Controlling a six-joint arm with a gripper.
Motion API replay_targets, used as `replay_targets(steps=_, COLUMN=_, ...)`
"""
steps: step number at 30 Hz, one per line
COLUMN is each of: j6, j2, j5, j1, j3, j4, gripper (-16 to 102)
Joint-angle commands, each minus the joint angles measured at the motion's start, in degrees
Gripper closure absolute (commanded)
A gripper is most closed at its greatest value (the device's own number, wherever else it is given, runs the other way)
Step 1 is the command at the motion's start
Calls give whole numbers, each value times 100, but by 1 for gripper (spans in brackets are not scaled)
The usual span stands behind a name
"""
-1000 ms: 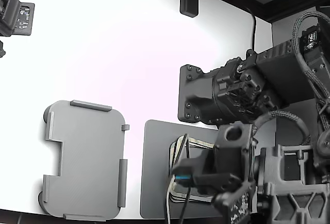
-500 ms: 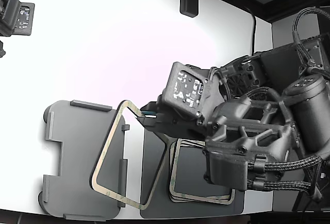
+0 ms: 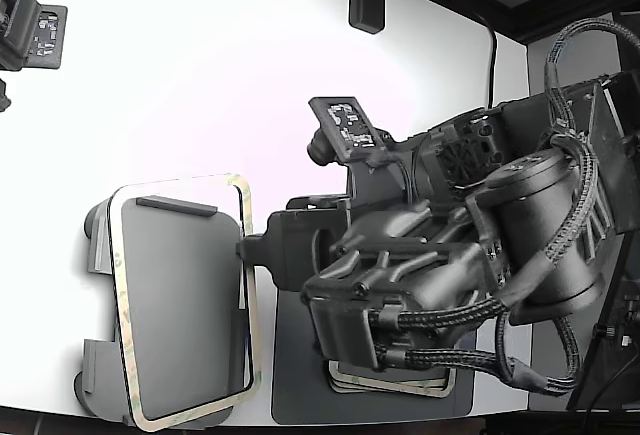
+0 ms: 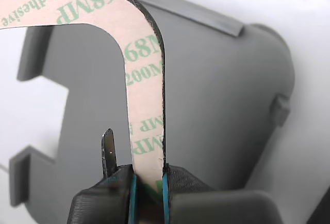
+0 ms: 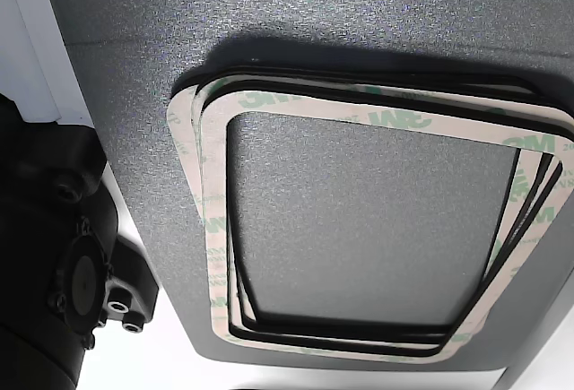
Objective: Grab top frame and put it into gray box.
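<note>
gripper (image 4: 148, 180): clenched on the top frame; in the wrist view we see both pads pinching one long side of the strip, teal edges tight against it
top frame (image 3: 246, 255): held over the gray box, roughly lined up with its outline in the exterior view; the side toward 3 o'clock is the gripped one, and the corner at 1 o'clock hangs past the tray edge. We can't tell whether it touches the tray or sits just above it
frame face (image 4: 142, 80): beige backing with green print, thin black edge, rounded corner showing in the wrist view
gray box (image 3: 180, 295): light gray tray on the white table (image 3: 200, 75), at 8 o'clock in the exterior view; raised tab along the 12 o'clock edge, stepped notch on the 9 o'clock side
arm (image 3: 450, 265): black, cabled, fills the 3 o'clock half of the exterior view and covers most of the mat
mat (image 5: 359, 13): dark gray, textured, just beside the tray toward 3 o'clock
stack of frames (image 5: 215, 229): several alike lying on the mat, slightly fanned, edges offset; we see only a sliver at 5 o'clock in the exterior view
</note>
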Motion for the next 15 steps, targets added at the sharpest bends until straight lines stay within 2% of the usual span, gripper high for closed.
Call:
replay_targets(steps=1, j6=1055, j2=0, j5=-193, j1=-105, j3=-88, j4=53, gripper=98)
replay_targets(steps=6, j6=1503, j2=-334, j5=-659, j1=-149, j3=-272, j4=53, gripper=98)
replay_targets(steps=15, j6=1362, j2=-431, j5=-914, j1=-123, j3=-44, j4=-35, gripper=98)
